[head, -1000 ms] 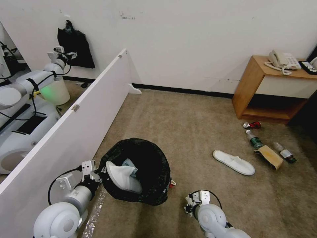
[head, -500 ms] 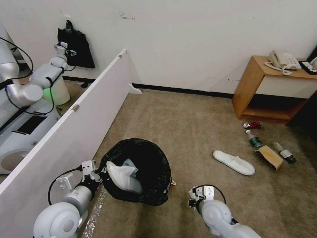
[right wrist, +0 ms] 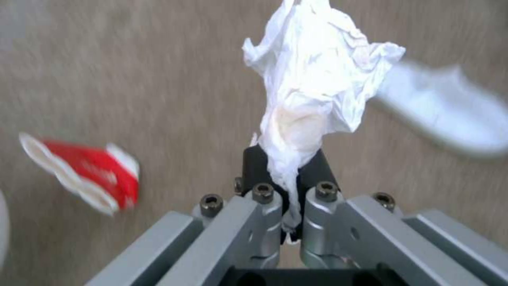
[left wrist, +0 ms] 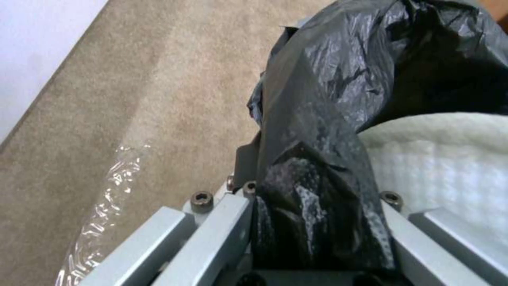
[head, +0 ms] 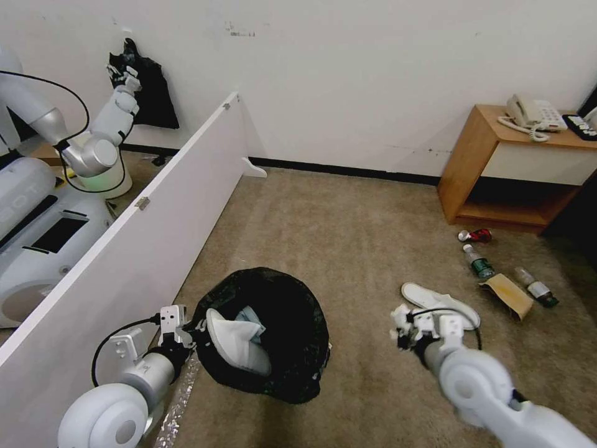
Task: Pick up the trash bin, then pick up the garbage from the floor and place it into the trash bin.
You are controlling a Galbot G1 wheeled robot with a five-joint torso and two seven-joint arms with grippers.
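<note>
The trash bin (head: 273, 348), lined with a crinkly black bag (left wrist: 328, 99), hangs at the lower left with a white slipper (head: 235, 339) inside. My left gripper (head: 186, 328) is shut on its bag rim; in the left wrist view the left gripper (left wrist: 307, 186) pinches the black plastic. My right gripper (head: 405, 328) hovers by a second white slipper (head: 443, 303) on the carpet. In the right wrist view the right gripper (right wrist: 285, 171) is shut on a white tissue wad (right wrist: 312, 87). Below it lies a crushed red-white carton (right wrist: 85, 176). Farther right lie a red can (head: 476, 235), two bottles (head: 479, 262) and a brown paper bag (head: 507, 294).
A white partition board (head: 143, 230) runs along my left; behind it stand another robot (head: 37, 205), a green-glowing bucket (head: 109, 180) and a hanging black bag (head: 140, 87). A wooden side table (head: 472, 168) with a telephone (head: 532, 112) stands at the right wall. Clear plastic wrap (head: 177, 398) lies by the board.
My right gripper has swung right and forward, from beside the bin to the slipper on the floor. The bin has shifted slightly nearer. The other robot's arm has risen.
</note>
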